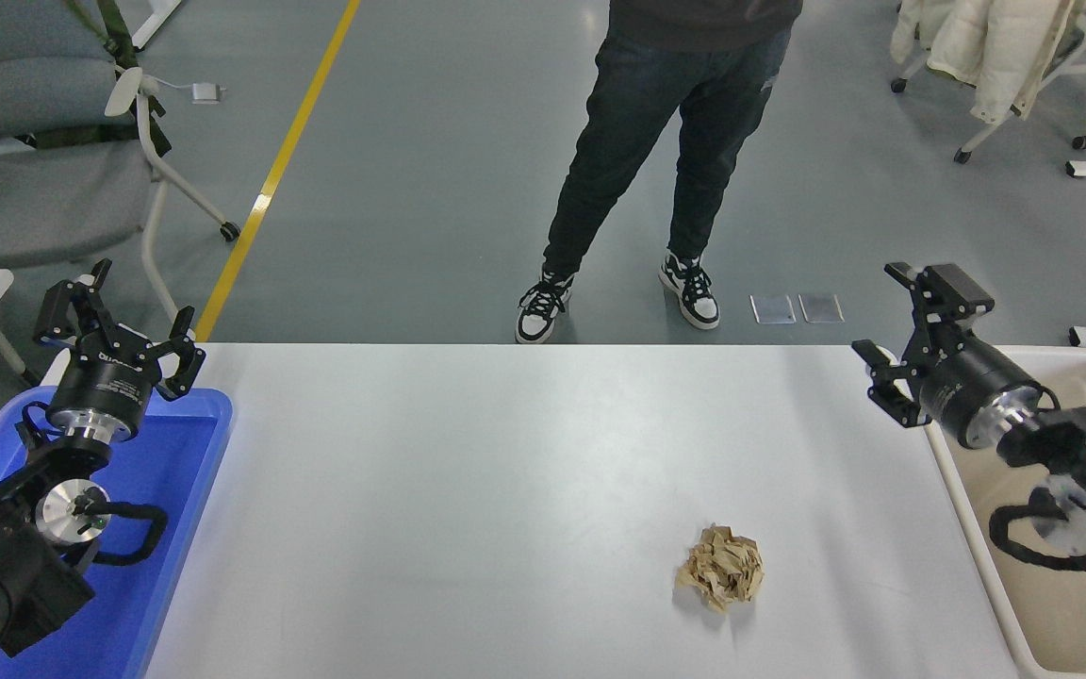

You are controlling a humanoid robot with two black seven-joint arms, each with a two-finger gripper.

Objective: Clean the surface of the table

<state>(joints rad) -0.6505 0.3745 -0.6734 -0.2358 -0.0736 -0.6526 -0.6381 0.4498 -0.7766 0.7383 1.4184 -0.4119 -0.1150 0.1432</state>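
The white table surface (505,471) fills the middle of the head view. A crumpled ball of brown paper (721,578) lies on it at the front right. My right gripper (896,325) hangs open over the table's far right corner, well behind and to the right of the paper, with nothing between its fingers. At the far left, above the blue tray, my left gripper (119,316) sits parked and open.
A blue plastic tray (175,528) lies along the table's left edge and a beige bin (1071,613) stands at its right edge. A person (666,141) stands on the floor beyond the far edge. Chairs stand at the back left and back right.
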